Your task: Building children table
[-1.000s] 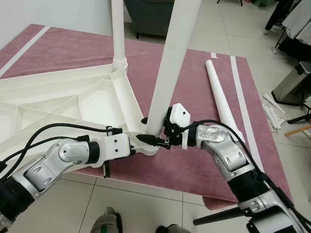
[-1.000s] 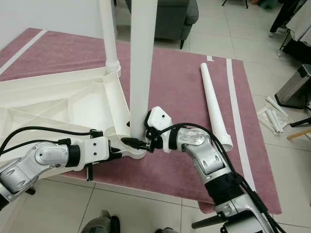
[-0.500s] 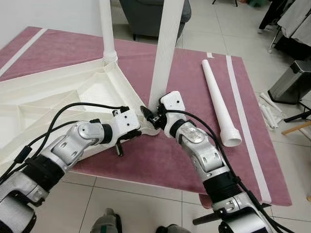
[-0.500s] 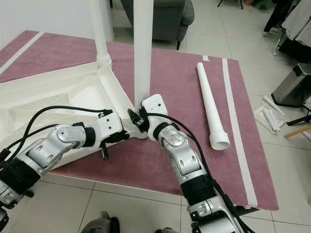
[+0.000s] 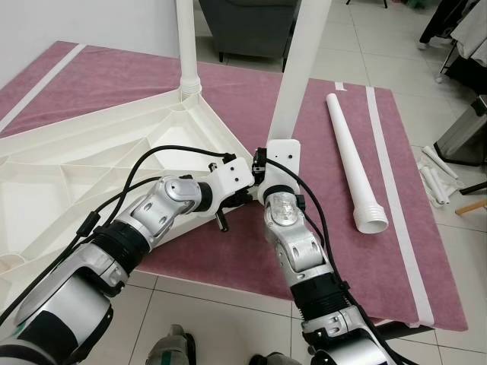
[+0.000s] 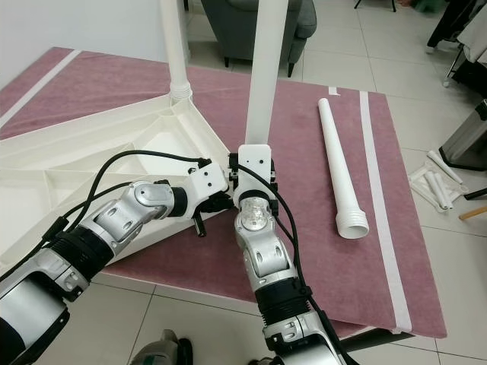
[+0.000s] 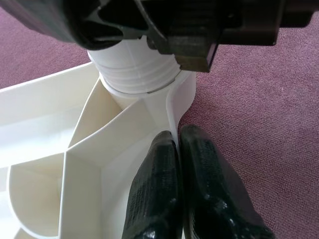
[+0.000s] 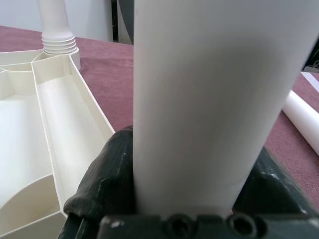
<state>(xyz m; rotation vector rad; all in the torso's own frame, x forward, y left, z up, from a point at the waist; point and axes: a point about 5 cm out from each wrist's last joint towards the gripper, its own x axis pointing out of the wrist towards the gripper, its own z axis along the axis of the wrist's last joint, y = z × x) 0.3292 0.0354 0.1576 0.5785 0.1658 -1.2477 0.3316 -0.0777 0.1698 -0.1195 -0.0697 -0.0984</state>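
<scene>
The white table top (image 5: 91, 163) lies upside down on a maroon rug (image 5: 342, 251). One white leg (image 5: 186, 46) stands in its far corner. A second upright leg (image 5: 300, 68) stands in the near corner socket (image 7: 137, 69). My right gripper (image 8: 189, 164) is shut on this leg just above the socket, one black finger (image 8: 99, 184) on each side. My left gripper (image 7: 177, 137) is shut on the table top's thin rim right beside that socket. A third leg (image 5: 354, 160) lies loose on the rug to the right.
A grey armchair (image 5: 243, 23) stands behind the rug. A metal bin (image 5: 466, 129) and small white parts (image 5: 437, 171) sit on the tiled floor at the right. The rug's near edge is close to my feet (image 5: 171, 350).
My right wrist has swung round the upright leg, from its right side to its near side, still shut on it. My left gripper has stayed by the corner and moved away from me with the table top. The camera also moved.
</scene>
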